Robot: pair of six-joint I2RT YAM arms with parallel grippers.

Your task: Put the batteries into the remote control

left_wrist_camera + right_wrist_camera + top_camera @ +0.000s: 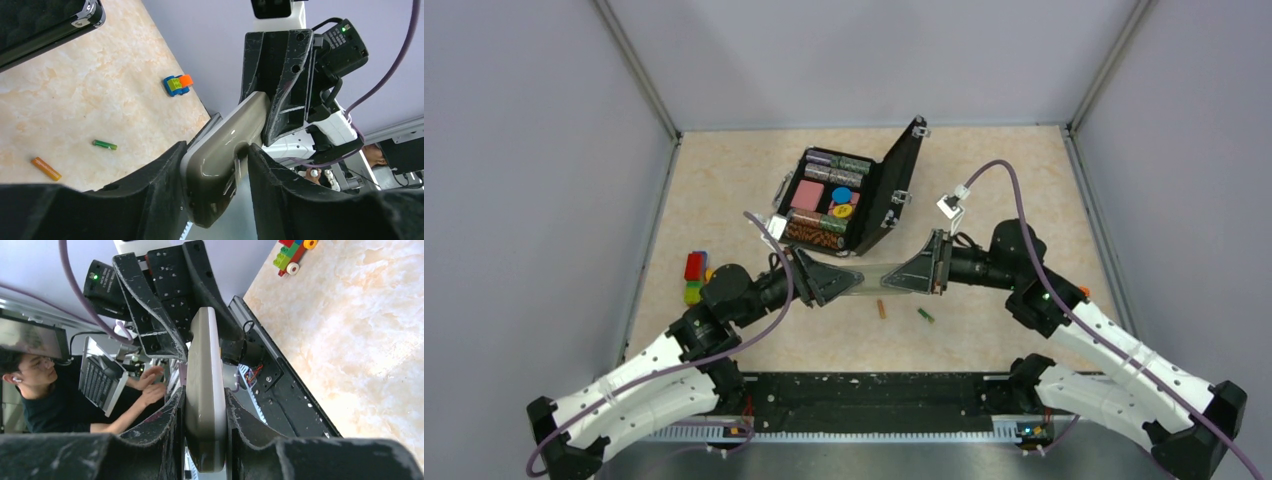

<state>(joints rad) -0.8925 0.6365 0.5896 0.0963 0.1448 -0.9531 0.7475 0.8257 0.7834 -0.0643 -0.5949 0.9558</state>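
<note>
Well, the remote control (879, 279) was up in the air, well above the table (1004, 200), with one arm at each end. It hung like a small bridge between them.

The right gripper (204, 392) had its two fingers pressed flat on both sides of the remote, so it had a tight hold. The left gripper (216, 150) had its fingers round the other end. One finger (165, 185) touched the remote. I could not tell if the other finger pressed on it or stood a tiny bit off, so I could not tell if that hand really held it.

I think the right arm held the remote steady so that the left arm could get hold of it and work on the grey back, where the batteries go. The back looked closed from here.

The orange battery (882, 309) lay on the table at 6 o'clock from the remote. The green battery (925, 316) lay near it, at 5 o'clock from the remote. Nothing touched them.

The black case (894, 185) stood open at 12 o'clock, and the block toy (695, 277) sat far off at 9 o'clock. Both were out of the way.
</note>
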